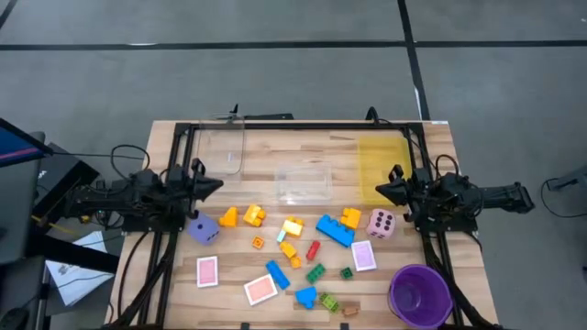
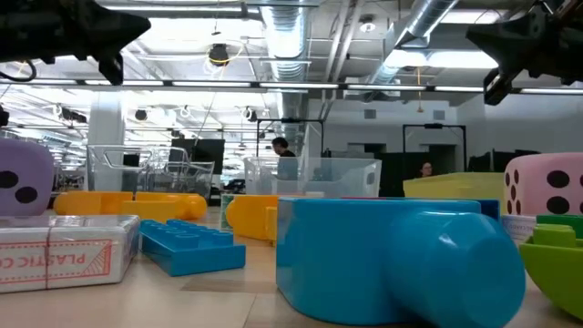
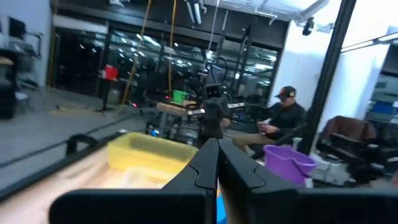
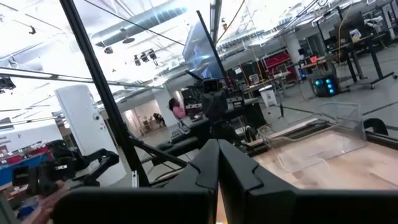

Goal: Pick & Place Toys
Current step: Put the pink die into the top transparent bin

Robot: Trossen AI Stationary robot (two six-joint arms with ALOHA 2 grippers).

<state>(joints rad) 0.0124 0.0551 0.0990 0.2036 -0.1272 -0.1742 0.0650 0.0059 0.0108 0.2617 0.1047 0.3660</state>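
The left claw (image 1: pixel 213 186) hangs pressed together at the surface's (image 1: pixel 229 284) left edge, holding nothing. The purple die (image 1: pixel 204 229), cards (image 1: pixel 207 271), bricks (image 1: pixel 334 229) and pink die (image 1: pixel 382 223) lie scattered across the middle. The right claw (image 1: pixel 383 190) hangs pressed together, empty, at the right edge.

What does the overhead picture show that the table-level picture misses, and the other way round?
Only the overhead view shows the round purple plastic cup and the small red brick. Only the table-level view shows the room behind, with a person there. Both show the pink dotted die and purple dotted die.
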